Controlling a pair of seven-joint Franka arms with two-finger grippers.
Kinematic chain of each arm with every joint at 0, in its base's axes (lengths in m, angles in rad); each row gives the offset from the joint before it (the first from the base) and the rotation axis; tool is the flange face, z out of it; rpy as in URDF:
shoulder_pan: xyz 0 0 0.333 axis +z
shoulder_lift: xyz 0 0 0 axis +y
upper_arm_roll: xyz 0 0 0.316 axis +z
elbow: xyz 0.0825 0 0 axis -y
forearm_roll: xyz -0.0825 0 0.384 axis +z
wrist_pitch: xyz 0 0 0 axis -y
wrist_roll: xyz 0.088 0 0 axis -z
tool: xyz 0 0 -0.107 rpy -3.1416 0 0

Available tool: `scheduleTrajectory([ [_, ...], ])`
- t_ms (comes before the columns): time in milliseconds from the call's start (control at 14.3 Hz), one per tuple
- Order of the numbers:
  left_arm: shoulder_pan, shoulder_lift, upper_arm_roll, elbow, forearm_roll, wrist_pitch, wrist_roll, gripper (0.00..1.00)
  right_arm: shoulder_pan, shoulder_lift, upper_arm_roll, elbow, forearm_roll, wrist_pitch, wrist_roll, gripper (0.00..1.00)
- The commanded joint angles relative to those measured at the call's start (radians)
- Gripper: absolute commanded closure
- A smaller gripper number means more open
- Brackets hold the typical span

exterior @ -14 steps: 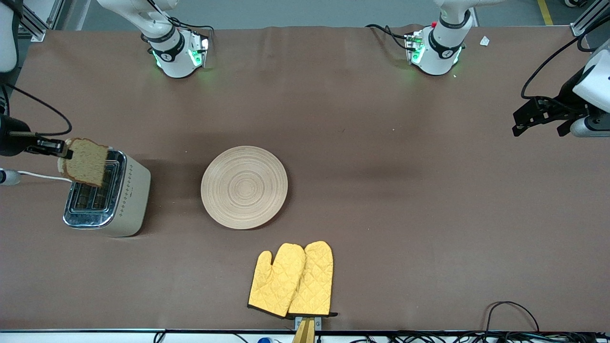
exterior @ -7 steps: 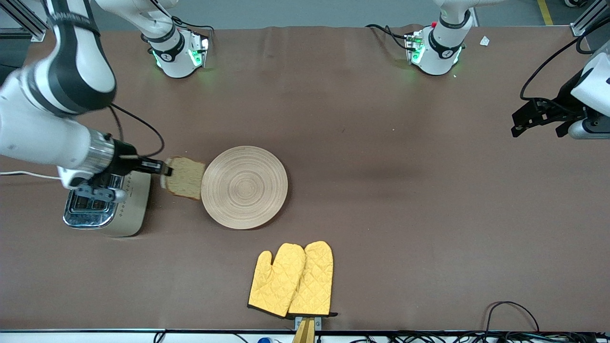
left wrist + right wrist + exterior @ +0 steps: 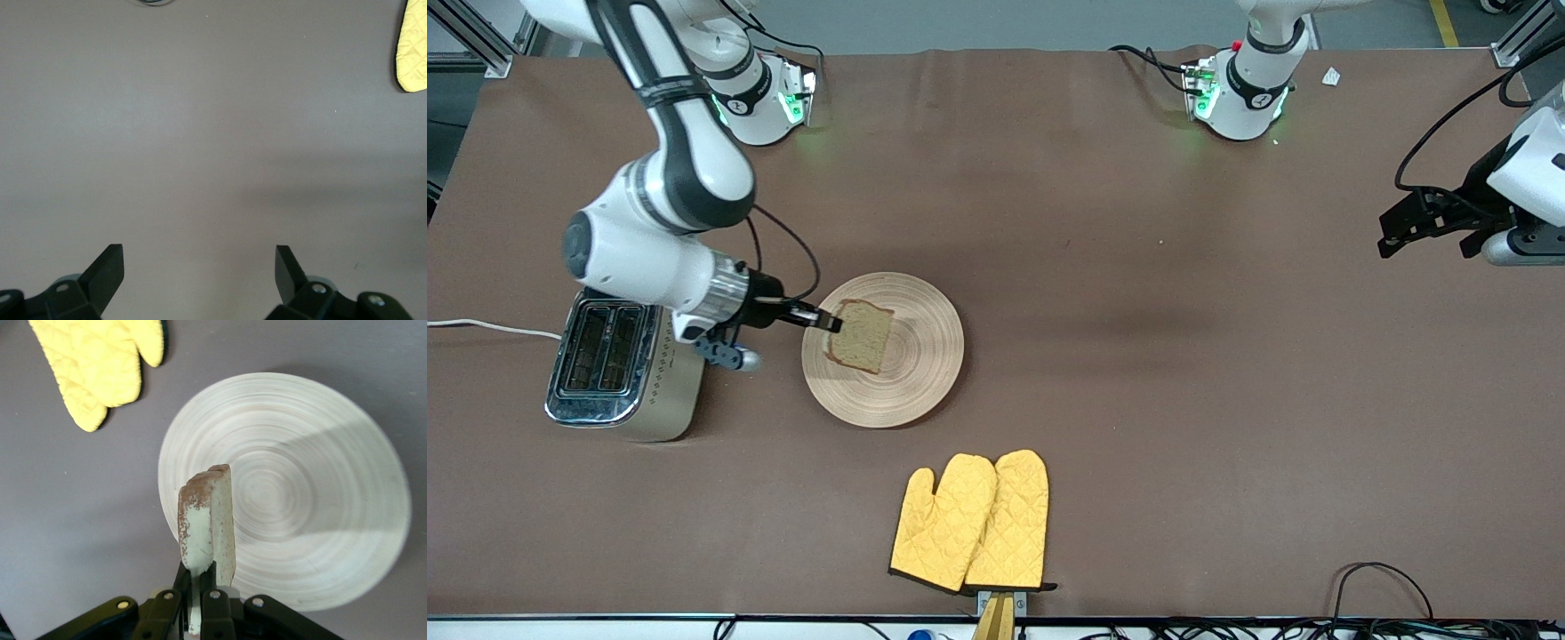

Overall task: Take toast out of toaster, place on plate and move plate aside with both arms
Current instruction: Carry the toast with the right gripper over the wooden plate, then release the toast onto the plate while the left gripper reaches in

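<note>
Pinching the toast [image 3: 861,336] by one edge, the right gripper [image 3: 829,323] now holds the slice over the wooden plate [image 3: 925,364], having carried it from above the toaster [image 3: 618,369], across the plate's rim. The plate lies unmoved mid-table, with the yellow oven mitts [image 3: 971,522] nearer the front camera. Waiting over the left arm's end of the table, the left gripper [image 3: 199,268] has its fingers spread, holding nothing.
</note>
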Motion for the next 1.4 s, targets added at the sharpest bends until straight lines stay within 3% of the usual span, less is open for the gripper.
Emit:
scheduleTrajectory([
  [0, 0.005, 0.003, -0.004, 0.011, 0.008, -0.015, -0.011, 0.00, 0.000, 0.021, 0.045, -0.030, 0.038, 0.068, -0.061, 1.00],
  [140, 0.005, 0.003, -0.005, 0.011, 0.008, -0.015, -0.011, 0.00, -0.001, 0.038, 0.052, -0.052, 0.106, 0.075, -0.243, 1.00],
  [350, 0.003, 0.003, -0.005, 0.011, 0.008, -0.015, -0.011, 0.00, -0.032, 0.067, 0.044, -0.117, 0.315, 0.092, -0.609, 1.00],
  [629, 0.002, 0.004, -0.005, 0.011, 0.008, -0.015, -0.010, 0.00, -0.058, 0.081, -0.005, -0.148, 0.335, 0.080, -0.751, 1.00],
  [769, 0.003, 0.012, -0.005, 0.011, 0.008, -0.015, 0.001, 0.00, -0.058, 0.079, -0.065, -0.157, 0.329, 0.028, -0.770, 0.98],
  [839, 0.005, 0.012, -0.005, 0.011, 0.008, -0.015, 0.007, 0.00, -0.055, 0.081, -0.094, -0.157, 0.326, -0.016, -0.767, 0.83],
  [909, 0.005, 0.012, -0.005, 0.011, -0.004, -0.017, 0.009, 0.00, -0.053, 0.082, -0.118, -0.157, 0.316, -0.036, -0.767, 0.41],
  [979, 0.000, 0.012, -0.007, 0.013, -0.011, -0.027, 0.009, 0.00, -0.053, 0.081, -0.126, -0.157, 0.284, -0.036, -0.767, 0.16],
  [1049, -0.004, 0.017, -0.007, 0.011, -0.044, -0.046, 0.004, 0.00, -0.055, 0.079, -0.134, -0.155, 0.244, -0.038, -0.767, 0.00],
  [1329, -0.011, 0.147, -0.007, -0.032, -0.366, -0.044, -0.017, 0.00, -0.055, 0.079, -0.209, -0.146, 0.135, -0.085, -0.767, 0.00],
])
